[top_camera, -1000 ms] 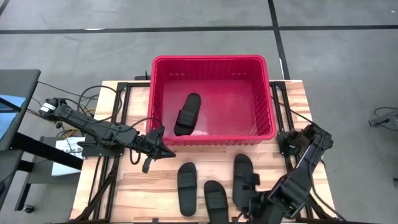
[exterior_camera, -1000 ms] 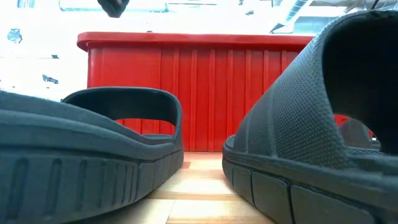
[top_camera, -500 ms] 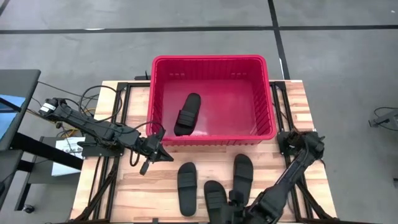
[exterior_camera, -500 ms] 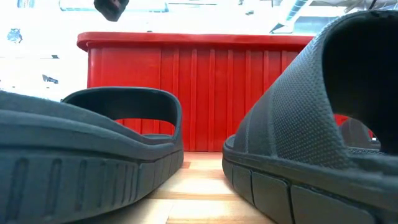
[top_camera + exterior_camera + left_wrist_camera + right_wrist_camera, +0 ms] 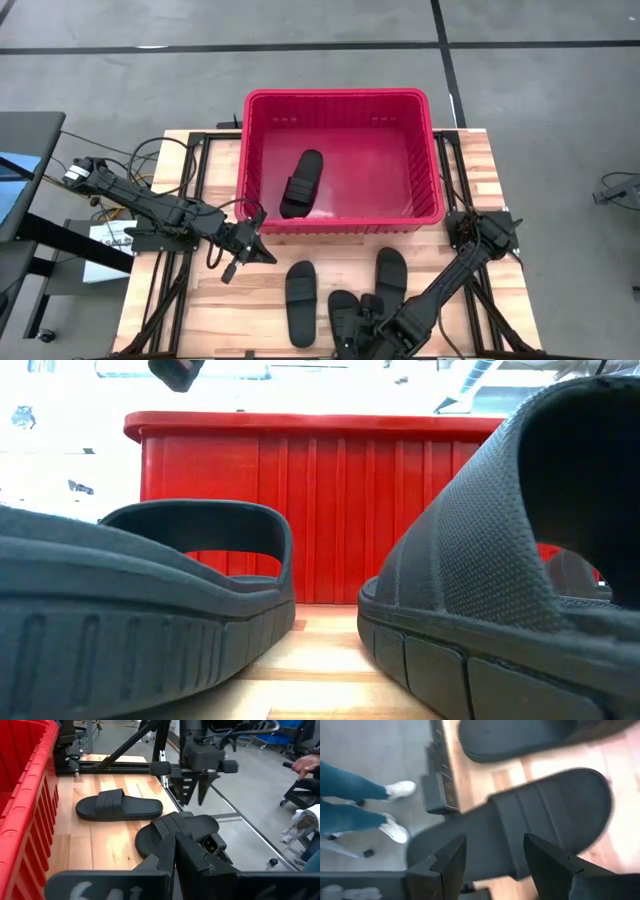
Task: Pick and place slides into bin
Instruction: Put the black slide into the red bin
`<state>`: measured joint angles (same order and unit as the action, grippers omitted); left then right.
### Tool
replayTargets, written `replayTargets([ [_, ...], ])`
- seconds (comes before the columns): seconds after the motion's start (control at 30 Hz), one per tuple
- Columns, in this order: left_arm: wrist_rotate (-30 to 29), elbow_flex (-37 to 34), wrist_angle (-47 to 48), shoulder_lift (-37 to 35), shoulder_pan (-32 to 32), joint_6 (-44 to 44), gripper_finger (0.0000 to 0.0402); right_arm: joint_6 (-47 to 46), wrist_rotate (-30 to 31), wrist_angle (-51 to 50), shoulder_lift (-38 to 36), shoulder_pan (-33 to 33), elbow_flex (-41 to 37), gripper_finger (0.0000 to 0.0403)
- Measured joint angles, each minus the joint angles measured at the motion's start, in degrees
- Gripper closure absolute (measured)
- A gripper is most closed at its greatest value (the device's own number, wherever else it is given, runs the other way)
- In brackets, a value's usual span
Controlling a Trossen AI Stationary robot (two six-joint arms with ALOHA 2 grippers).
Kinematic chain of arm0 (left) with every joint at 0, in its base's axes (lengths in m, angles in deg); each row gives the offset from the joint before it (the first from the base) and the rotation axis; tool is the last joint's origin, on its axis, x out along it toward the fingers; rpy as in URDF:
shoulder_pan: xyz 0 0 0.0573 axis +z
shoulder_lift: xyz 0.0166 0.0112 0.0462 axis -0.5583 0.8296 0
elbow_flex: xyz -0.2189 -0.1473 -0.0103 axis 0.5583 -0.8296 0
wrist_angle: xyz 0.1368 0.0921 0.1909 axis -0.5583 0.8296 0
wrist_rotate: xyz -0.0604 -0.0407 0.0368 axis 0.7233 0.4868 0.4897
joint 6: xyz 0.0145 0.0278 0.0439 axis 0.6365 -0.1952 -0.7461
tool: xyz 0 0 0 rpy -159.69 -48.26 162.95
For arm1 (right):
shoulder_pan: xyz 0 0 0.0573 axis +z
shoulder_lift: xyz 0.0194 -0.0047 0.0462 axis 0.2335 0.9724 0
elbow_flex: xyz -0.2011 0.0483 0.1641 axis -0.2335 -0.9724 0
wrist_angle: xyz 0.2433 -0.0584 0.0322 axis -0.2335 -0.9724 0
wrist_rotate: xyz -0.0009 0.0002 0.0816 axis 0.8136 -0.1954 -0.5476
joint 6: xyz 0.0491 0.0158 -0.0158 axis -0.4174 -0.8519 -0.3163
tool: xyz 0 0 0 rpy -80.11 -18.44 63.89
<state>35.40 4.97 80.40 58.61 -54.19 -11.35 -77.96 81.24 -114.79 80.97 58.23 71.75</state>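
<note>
One black slide (image 5: pixel 300 183) lies inside the red bin (image 5: pixel 340 97). Three more slides lie flat on their soles on the table in front of it: left (image 5: pixel 300 303), middle (image 5: pixel 345 315) and right (image 5: pixel 390 278). My right gripper (image 5: pixel 495 865) is open well above the middle slide (image 5: pixel 530 815), with one finger over its footbed and the other over its strap and not touching it. It also shows in the left wrist view (image 5: pixel 197 795). My left gripper (image 5: pixel 240 255) is shut and empty, above the table near the bin's near left corner.
The bin's slotted near wall (image 5: pixel 330 510) stands right behind the slides. Two slides (image 5: pixel 150 630) (image 5: pixel 500 560) fill the low view. A person's legs and white shoes (image 5: pixel 395 790) show on the floor beyond the table's near edge. Bare wood (image 5: pixel 200 310) lies at the near left.
My right gripper has moved along the near edge toward the table's left, from the right slide to above the middle slide. My left gripper has drifted a little toward the near edge. The slides have not moved.
</note>
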Motion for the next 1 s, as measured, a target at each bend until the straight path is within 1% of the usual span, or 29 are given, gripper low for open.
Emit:
replayTargets([
  [0.2,0.00,0.00,0.33,0.00,0.00,-0.02,0.0402,-0.01,-0.33,-5.69,0.00,-0.34,0.00,0.0217],
  [0.53,0.00,0.00,0.26,0.00,0.00,-0.04,0.0401,2.94,-2.51,-5.74,0.00,-1.49,0.00,0.0216],
  [0.63,0.41,0.00,0.24,0.00,0.00,-0.05,0.0401,4.58,-4.37,-5.58,0.08,-1.51,0.00,0.0216],
  [0.73,0.53,0.00,0.22,0.00,0.00,-0.07,0.0402,4.71,-6.40,-5.36,1.71,-1.72,0.01,0.0218],
  [0.87,0.72,0.00,0.15,0.00,0.00,-0.07,0.0401,5.04,-10.70,-4.12,4.30,-1.73,0.04,0.0216],
  [1.0,0.95,0.00,0.16,0.00,0.00,-0.04,0.0402,4.13,-10.95,-3.91,6.26,-1.76,0.30,0.0214],
])
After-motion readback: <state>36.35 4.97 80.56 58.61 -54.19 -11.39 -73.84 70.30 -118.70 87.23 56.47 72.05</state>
